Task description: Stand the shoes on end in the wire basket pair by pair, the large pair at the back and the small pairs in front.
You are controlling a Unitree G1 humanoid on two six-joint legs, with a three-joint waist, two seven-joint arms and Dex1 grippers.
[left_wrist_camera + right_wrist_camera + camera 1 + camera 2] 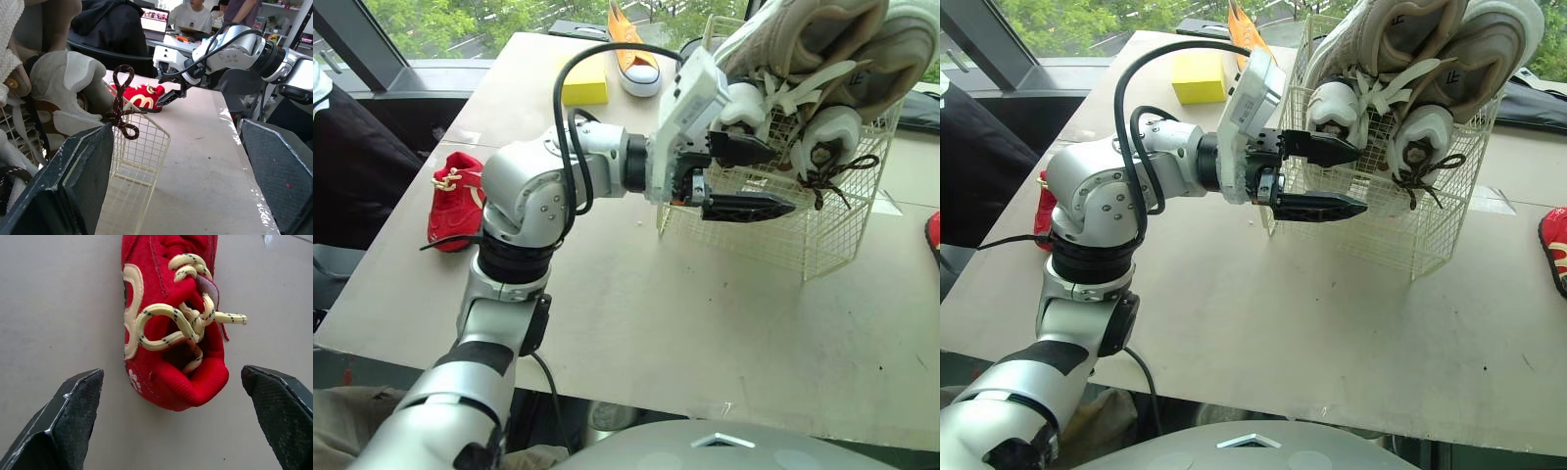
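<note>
Right claw (171, 372) spread wide, facing a fuzzy, yellow-laced red shoe (151, 293).

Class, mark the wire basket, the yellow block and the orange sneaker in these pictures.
wire basket (764, 245), left eye view, front mesh wall.
yellow block (587, 83), left eye view, top face.
orange sneaker (641, 80), left eye view, white toe cap.
</note>
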